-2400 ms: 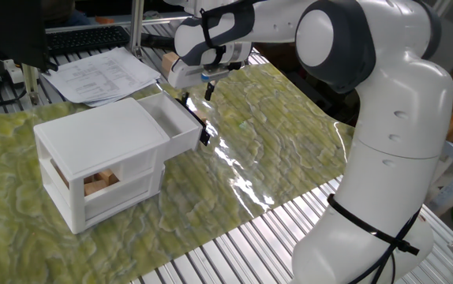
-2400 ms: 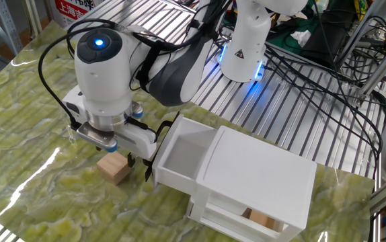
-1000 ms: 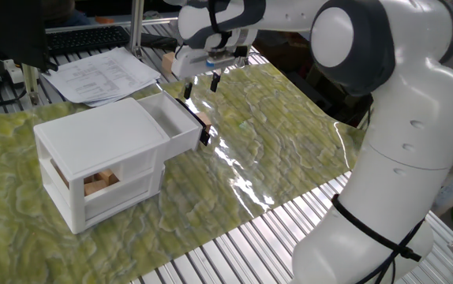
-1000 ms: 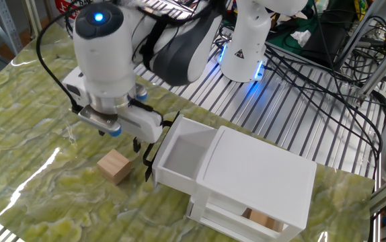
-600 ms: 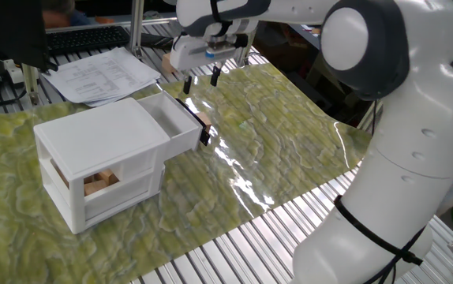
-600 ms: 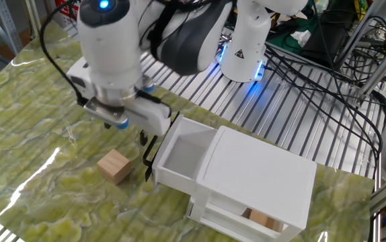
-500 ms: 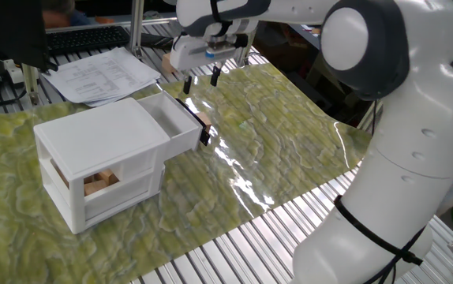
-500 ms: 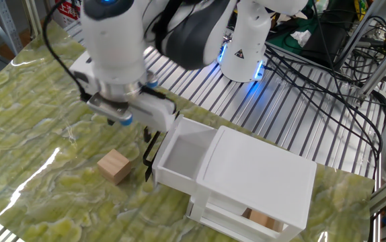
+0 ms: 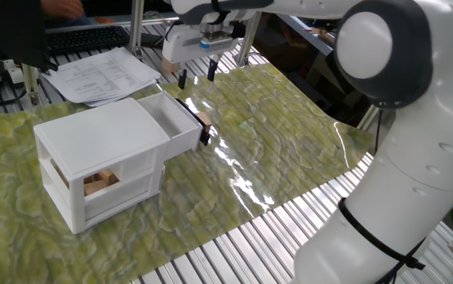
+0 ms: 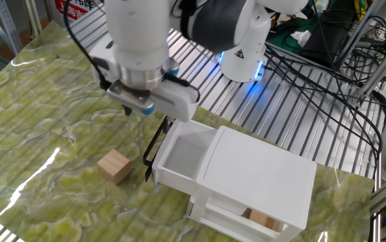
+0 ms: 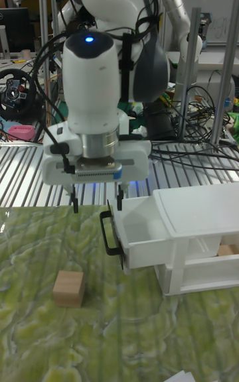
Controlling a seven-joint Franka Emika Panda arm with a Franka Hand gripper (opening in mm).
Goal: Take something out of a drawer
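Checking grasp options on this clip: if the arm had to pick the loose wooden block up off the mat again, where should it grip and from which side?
Grip the wooden block across two opposite upright faces, coming straight down from above. It sits flat on the mat with its top bare and open space round it, clear of the open upper drawer. The gripper hangs open, empty, above the mat.

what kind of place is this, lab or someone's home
Most likely a robotics lab: the arm is mounted on an aluminium slatted bench, with loose cables beside it and a keyboard and printed papers behind.
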